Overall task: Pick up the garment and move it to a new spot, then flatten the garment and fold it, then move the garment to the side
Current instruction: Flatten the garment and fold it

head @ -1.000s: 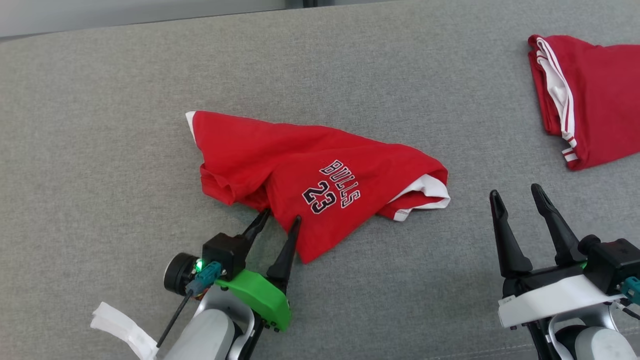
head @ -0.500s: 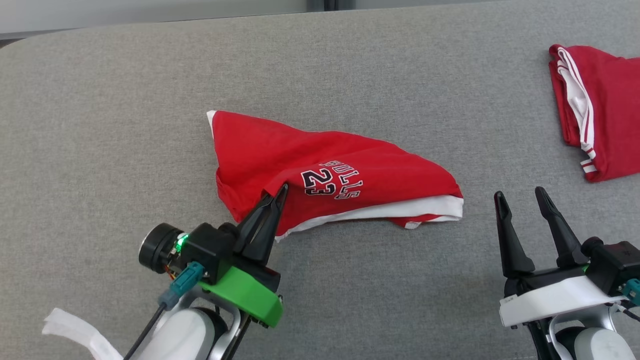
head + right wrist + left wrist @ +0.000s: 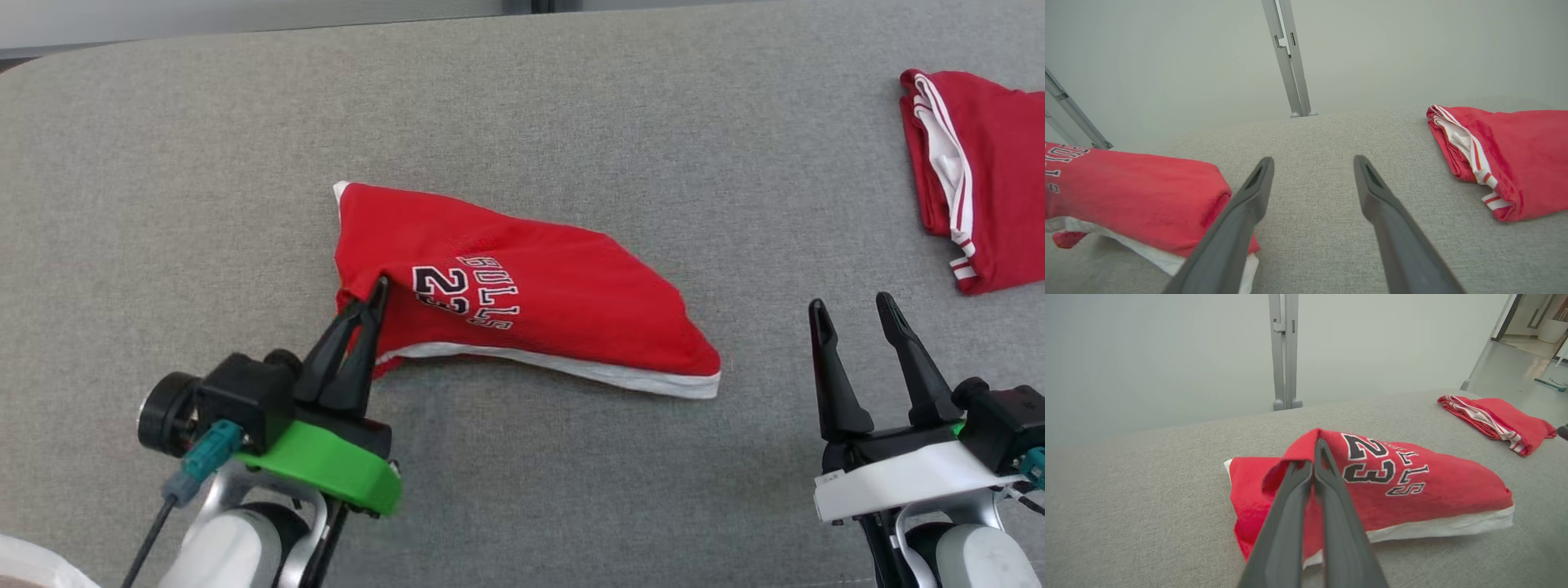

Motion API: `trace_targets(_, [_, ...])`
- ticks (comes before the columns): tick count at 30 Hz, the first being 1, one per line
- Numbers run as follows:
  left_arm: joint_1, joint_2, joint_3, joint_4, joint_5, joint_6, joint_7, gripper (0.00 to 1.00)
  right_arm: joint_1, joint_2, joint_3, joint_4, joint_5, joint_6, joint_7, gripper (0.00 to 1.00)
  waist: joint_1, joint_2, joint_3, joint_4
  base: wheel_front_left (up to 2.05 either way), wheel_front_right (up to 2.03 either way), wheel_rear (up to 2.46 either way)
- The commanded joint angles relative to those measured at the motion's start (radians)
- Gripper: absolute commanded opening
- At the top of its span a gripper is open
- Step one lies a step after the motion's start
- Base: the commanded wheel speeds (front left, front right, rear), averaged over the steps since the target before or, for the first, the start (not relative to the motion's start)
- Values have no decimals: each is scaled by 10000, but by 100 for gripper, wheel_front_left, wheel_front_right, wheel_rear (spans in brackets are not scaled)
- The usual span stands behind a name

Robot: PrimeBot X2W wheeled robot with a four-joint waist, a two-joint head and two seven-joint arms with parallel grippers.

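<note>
The garment [image 3: 539,306] is a red jersey with "BULLS 23" lettering and a white hem, lying crumpled in the middle of the grey surface. My left gripper [image 3: 377,287] is shut on a fold at its near left side and holds that fold raised. The left wrist view shows the same pinch, with the red cloth [image 3: 1433,486] draped over the tips of the left gripper [image 3: 1318,442]. My right gripper [image 3: 853,309] stands open to the right of the garment, apart from it, with nothing between its fingers. Its wrist view has the garment [image 3: 1135,188] at the left and the right gripper [image 3: 1312,160] over bare fabric.
A second red garment with white stripes [image 3: 988,171] lies folded at the far right edge of the grey padded surface [image 3: 571,106]. A metal post [image 3: 1285,351] stands behind the surface against a pale wall. Bare fabric stretches on the left and along the front.
My left gripper closed on the garment's near edge and pulled it left and up, so the lettering swung over and the white hem now shows along the front. The right gripper stayed put.
</note>
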Motion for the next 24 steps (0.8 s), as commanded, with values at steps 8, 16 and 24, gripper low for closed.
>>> trace_targets(8, [-1180,149,997,1749,-582,95,-221,0,-402,48,-3,-11,44,0,-136,100,0,0,905,-708,0,0,0])
trace_targets(16, [-2154,-40,1422,3963,-1081,-136,-517,0,-635,27,16,157,102,0,-290,100,0,0,1287,-1047,0,0,0])
trace_targets(24, [-1999,-400,1570,4877,-1197,-171,-1775,100,-602,-34,-102,213,-24,0,-326,100,0,0,927,-882,0,0,0])
